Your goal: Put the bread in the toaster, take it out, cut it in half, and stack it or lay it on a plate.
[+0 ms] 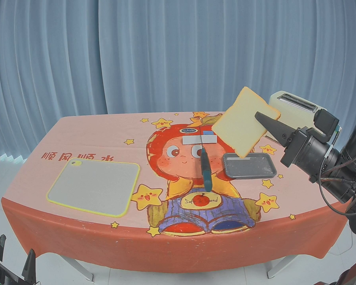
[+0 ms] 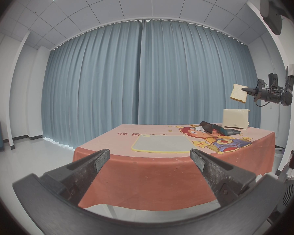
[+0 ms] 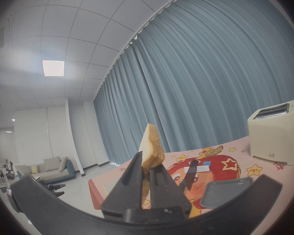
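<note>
Right claw [image 1: 261,117]: pinching bread [image 1: 239,127] above tray [image 1: 249,166], left of toaster [image 1: 296,111].
Left claw [image 2: 150,155]: spread, off table [image 1: 87,135] near-left edge.

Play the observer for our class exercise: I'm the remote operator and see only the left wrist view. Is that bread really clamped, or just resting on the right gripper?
Observer: Clamped; the right wrist view shows the right gripper shut on the bread by one edge.
Operator: Is the toaster free?
Observer: In the head view the toaster's top slots look empty.
Operator: And the knife?
Observer: The knife stands blade on edge in a small white holder beside the tray, handle toward the robot.
</note>
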You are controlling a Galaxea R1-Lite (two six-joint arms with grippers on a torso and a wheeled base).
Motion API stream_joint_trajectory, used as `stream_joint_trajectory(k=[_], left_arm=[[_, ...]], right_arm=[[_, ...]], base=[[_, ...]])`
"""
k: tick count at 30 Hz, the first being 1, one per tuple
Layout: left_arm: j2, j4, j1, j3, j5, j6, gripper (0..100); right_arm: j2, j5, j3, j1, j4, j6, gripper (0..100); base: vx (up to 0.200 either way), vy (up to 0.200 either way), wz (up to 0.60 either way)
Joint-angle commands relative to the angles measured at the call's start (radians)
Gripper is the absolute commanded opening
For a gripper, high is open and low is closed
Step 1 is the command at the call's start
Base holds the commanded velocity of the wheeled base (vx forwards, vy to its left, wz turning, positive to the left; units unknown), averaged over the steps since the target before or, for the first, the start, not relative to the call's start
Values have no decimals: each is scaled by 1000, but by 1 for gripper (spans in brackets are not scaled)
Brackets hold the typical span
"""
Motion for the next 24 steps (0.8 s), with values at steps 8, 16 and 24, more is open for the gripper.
stream_joint_trajectory(k=[8,16,24], left_arm=[[2,-1,0,18,1,0,100],[2,-2,0,18,2,0,100],[2,-2,0,18,2,0,100]], right_arm=[[12,0,9,25,1,2,0],[17,0,10,32,1,12,0],[29,0,19,46,1,12,0]], base=[[0,200,0],[0,100,0],[0,0,0]])
